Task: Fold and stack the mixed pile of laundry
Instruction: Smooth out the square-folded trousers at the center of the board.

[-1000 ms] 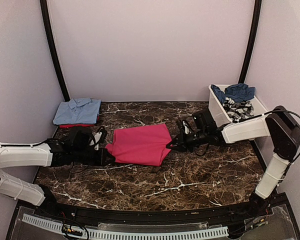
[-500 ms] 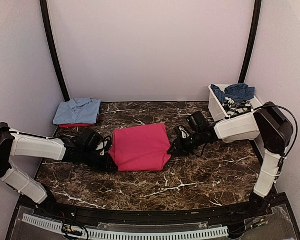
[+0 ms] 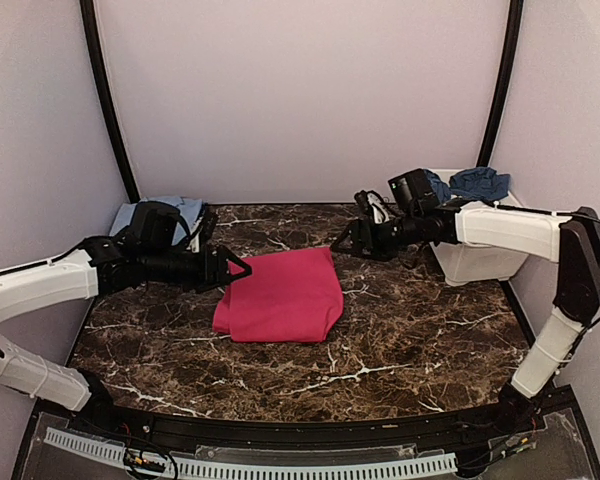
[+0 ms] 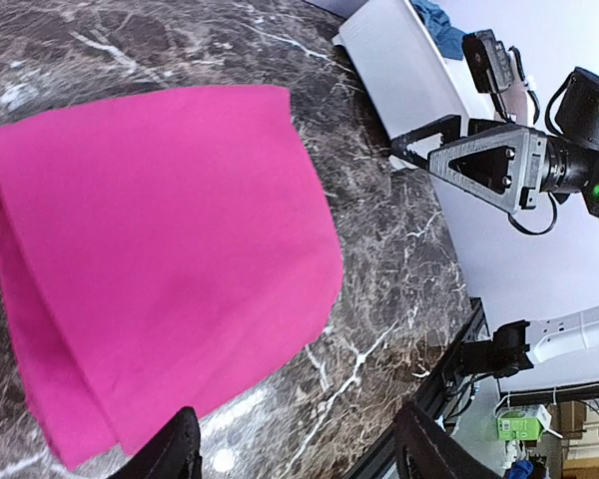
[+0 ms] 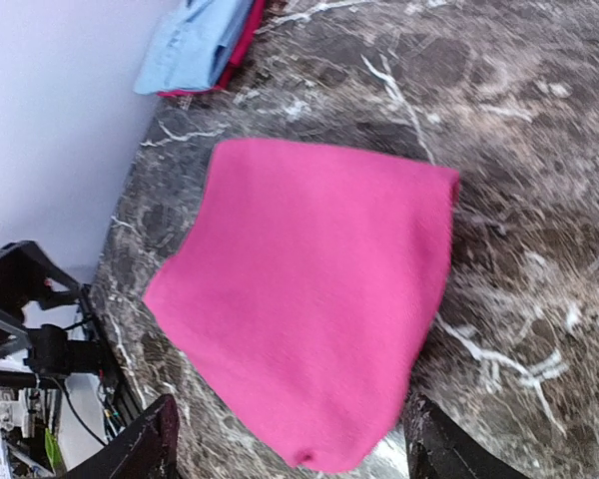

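Well, the magenta-pink garment [image 3: 280,295] lies folded flat in the middle of the marble counter [image 3: 400,340], and neither arm is touching it. The left end effector [image 3: 234,270] hangs just off its left edge, fingers spread wide with nothing between them. The right end effector [image 3: 338,243] hovers near the garment's far right corner, just as wide and empty. At the back left sits a folded light blue shirt [image 5: 195,45]. A navy-blue garment [image 3: 477,183] is heaped in the white tub [image 3: 470,262] on the right.
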`<action>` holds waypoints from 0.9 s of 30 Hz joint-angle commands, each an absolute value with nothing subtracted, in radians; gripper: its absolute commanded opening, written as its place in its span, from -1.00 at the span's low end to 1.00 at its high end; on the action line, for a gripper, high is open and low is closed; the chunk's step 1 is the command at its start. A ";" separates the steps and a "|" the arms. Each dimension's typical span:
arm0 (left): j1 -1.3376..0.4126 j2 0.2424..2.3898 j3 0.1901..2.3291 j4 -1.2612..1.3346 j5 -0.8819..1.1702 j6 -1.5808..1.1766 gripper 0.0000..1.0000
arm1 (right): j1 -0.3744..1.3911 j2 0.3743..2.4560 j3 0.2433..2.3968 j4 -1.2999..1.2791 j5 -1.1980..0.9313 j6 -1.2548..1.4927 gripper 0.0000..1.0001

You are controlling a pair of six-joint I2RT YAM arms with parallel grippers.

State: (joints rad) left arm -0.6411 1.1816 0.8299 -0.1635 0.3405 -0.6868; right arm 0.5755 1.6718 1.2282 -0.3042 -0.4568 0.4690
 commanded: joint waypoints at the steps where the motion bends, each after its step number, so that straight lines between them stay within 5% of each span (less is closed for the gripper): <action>1: -0.635 1.401 0.905 0.018 0.502 -0.687 0.32 | 0.585 1.762 1.314 -0.131 -0.648 0.558 0.48; 15: -0.427 1.804 0.822 0.237 0.606 -0.826 0.33 | 0.523 2.276 1.560 -0.052 -0.707 0.602 0.38; 19: -0.410 1.678 0.797 0.134 0.536 -0.786 0.41 | 0.522 2.249 1.595 -0.174 -0.624 0.479 0.33; 24: -0.342 1.428 0.768 -0.021 0.366 -0.801 0.87 | 0.621 2.024 1.578 -0.264 -0.455 0.301 0.32; 27: -0.243 1.331 0.725 -0.060 0.359 -0.846 0.97 | 0.735 1.956 1.579 -0.317 -0.346 0.202 0.30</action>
State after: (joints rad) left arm -0.3389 1.4517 0.7780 0.0639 0.4480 -0.8066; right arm 0.5949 2.1033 1.5684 -0.2462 -0.5156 0.3832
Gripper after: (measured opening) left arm 0.965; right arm 0.657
